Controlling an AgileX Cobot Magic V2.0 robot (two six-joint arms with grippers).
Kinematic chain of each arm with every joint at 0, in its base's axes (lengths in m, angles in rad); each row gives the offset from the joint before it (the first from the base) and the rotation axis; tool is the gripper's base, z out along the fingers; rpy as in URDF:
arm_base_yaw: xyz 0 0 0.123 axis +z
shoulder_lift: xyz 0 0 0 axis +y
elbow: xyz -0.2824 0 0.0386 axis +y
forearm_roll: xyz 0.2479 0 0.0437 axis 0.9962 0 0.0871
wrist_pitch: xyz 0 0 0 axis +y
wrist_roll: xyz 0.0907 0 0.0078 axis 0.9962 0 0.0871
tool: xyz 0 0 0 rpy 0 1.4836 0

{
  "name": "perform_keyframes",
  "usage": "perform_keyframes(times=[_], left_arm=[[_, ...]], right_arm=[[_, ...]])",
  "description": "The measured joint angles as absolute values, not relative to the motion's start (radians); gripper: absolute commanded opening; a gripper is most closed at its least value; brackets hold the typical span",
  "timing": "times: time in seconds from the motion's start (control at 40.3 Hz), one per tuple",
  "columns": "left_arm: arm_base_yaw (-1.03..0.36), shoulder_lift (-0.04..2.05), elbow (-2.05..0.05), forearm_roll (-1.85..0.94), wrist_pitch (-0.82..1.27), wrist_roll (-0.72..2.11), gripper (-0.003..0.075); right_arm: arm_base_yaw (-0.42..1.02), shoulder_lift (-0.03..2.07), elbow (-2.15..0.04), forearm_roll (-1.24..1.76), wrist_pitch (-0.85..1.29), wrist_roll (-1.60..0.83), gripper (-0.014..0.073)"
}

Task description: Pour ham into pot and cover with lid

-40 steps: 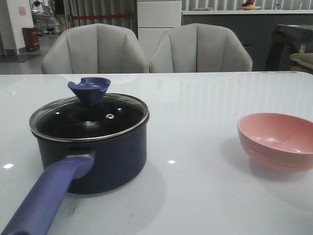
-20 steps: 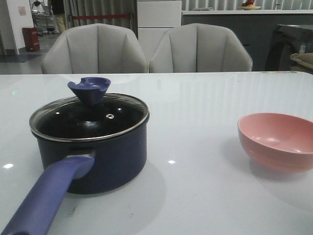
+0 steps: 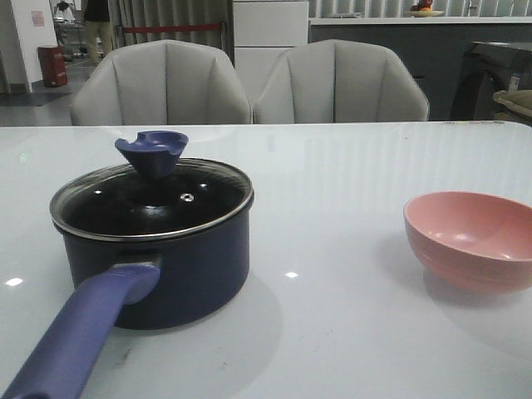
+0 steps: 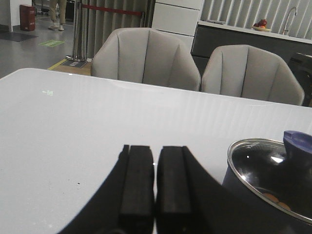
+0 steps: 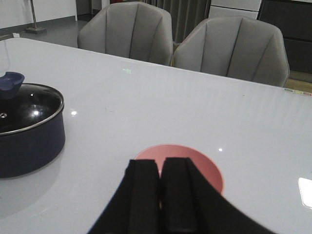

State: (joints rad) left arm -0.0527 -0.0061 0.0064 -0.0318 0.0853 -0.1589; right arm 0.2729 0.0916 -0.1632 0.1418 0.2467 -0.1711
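The dark navy pot [image 3: 166, 266] stands at the left of the table, its long purple-blue handle [image 3: 79, 337] pointing to the front. The glass lid [image 3: 150, 204] with its blue cupped knob [image 3: 152, 152] sits on the pot. A few orange-pink ham pieces [image 4: 275, 199] show through the lid in the left wrist view. The pink bowl [image 3: 474, 239] stands at the right and looks empty. My left gripper [image 4: 155, 161] is shut and empty, beside the pot [image 4: 253, 195]. My right gripper [image 5: 160, 168] is shut and empty, above the near side of the bowl [image 5: 204, 168]. Neither gripper shows in the front view.
Two grey chairs [image 3: 249, 83] stand behind the far edge of the white table [image 3: 349, 166]. The pot and lid also show in the right wrist view [image 5: 27, 126].
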Motion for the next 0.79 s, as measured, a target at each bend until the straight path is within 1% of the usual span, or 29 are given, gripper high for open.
perform_keyframes(times=[0.496, 0.595, 0.669, 0.793], left_arm=[[-0.053, -0.006, 0.006, -0.031, 0.085, -0.16, 0.0114], [-0.053, -0.006, 0.006, -0.031, 0.085, -0.16, 0.0114], [-0.053, -0.006, 0.006, -0.031, 0.085, -0.16, 0.0114], [-0.053, -0.006, 0.006, -0.031, 0.085, -0.16, 0.0114]], right_arm=[[0.27, 0.089, -0.154, 0.128, 0.245, -0.171, 0.0141], [0.233, 0.079, -0.127, 0.091, 0.245, -0.171, 0.0141], [0.176, 0.057, -0.099, 0.081, 0.243, -0.171, 0.0141], [0.112, 0.005, -0.031, 0.062, 0.189, -0.144, 0.0141]])
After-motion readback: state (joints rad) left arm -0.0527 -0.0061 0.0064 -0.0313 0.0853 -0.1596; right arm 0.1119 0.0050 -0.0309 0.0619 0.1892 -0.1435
